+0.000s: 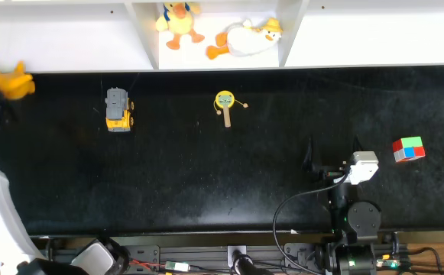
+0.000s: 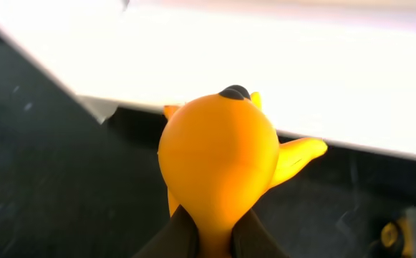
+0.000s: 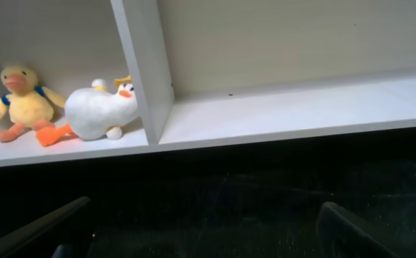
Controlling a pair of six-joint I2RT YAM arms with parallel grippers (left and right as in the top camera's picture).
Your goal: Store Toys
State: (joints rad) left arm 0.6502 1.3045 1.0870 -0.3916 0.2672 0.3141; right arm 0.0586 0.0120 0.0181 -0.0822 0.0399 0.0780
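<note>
At the far left of the black tabletop [image 1: 206,183], the left gripper [image 2: 215,233] was clamped on an orange toy [image 2: 218,158], held close to the front edge of the white shelf [image 1: 69,46]. To its right lay a yellow-and-grey toy truck [image 1: 118,109], then a round yellow toy with a wooden handle [image 1: 225,105]. Behind that, in the shelf's middle compartment, a yellow duck plush [image 1: 179,21] sat beside a white duck plush [image 1: 246,38]. Nearer the front, the right gripper [image 1: 332,153] had its fingers spread wide, grasping nothing. A multicoloured puzzle cube [image 1: 408,149] lay farthest right.
</note>
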